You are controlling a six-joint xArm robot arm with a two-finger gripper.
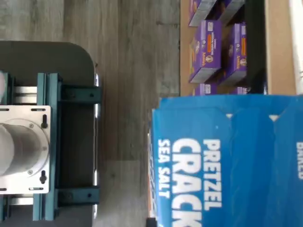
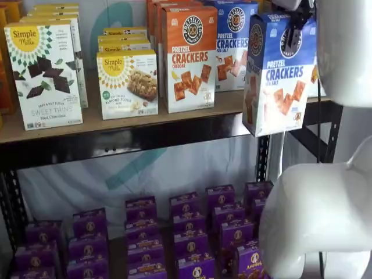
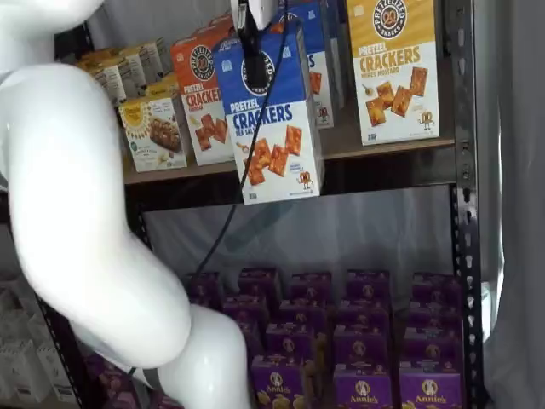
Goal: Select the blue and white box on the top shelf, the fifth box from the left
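The blue and white box [image 2: 278,75] hangs in the air in front of the top shelf [image 2: 116,125], clear of the row, its base below the board's front rail. It reads "PRETZEL CRACKERS SEA SALT" in both shelf views [image 3: 272,119]. My gripper [image 2: 292,34] is shut on its top edge; one black finger [image 3: 251,51] lies against the box's front face, with a cable beside it. In the wrist view the blue box top [image 1: 227,161] fills the near area.
Another blue box [image 2: 233,40] stands on the shelf behind, beside an orange-and-white Pretzel Crackers box [image 2: 189,58] and Simple Mills boxes [image 2: 43,75]. Purple boxes [image 2: 186,232] fill the lower shelf. A yellow-topped box [image 3: 393,68] stands at the right. The white arm [image 3: 77,213] blocks part of the view.
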